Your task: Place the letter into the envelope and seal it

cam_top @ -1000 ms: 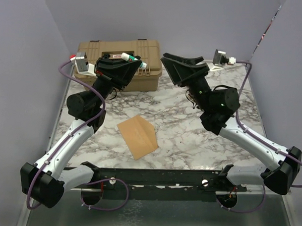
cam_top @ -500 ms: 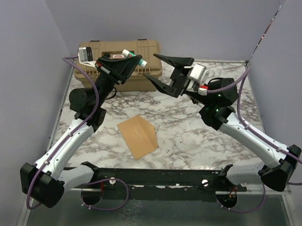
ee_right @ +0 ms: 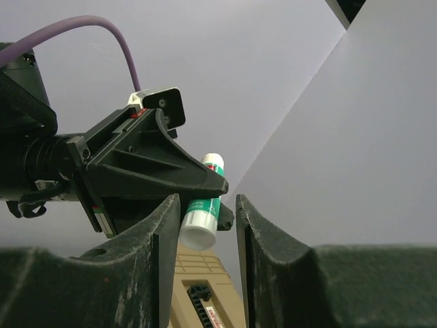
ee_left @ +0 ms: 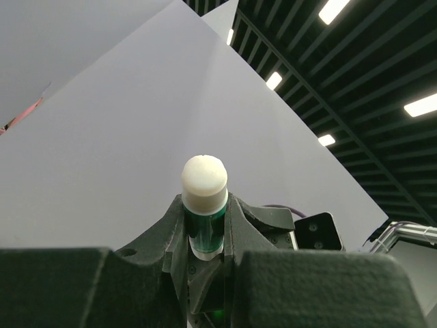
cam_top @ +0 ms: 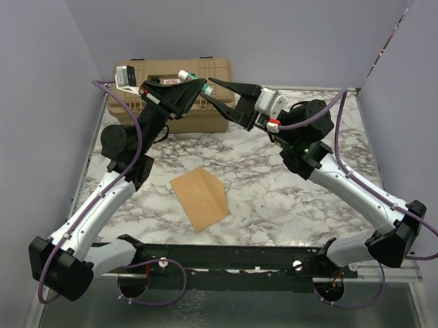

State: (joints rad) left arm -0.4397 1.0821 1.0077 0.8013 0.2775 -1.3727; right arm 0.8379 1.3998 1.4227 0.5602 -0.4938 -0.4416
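The orange-brown envelope [cam_top: 200, 198] lies flat on the marble table in front of the arms. The letter does not show as a separate sheet. My left gripper [cam_top: 193, 88] is raised above the tan case and shut on a green and white glue stick [cam_top: 192, 80]; in the left wrist view [ee_left: 204, 229] the stick [ee_left: 203, 205] stands between its fingers. My right gripper [cam_top: 211, 90] is open, also raised, and points left at the stick. In the right wrist view [ee_right: 207, 202] the stick's white end [ee_right: 200, 222] shows between the open fingers, close to the left one.
A tan hard case [cam_top: 216, 69] stands at the back left of the table, under the two grippers; it also shows in the right wrist view [ee_right: 198, 290]. Lilac walls close the table on three sides. A black rail [cam_top: 230, 256] runs along the near edge.
My right arm has swung left and turned its open gripper toward the left gripper, up to the glue stick. My left gripper has stayed shut on the stick and shifted slightly.
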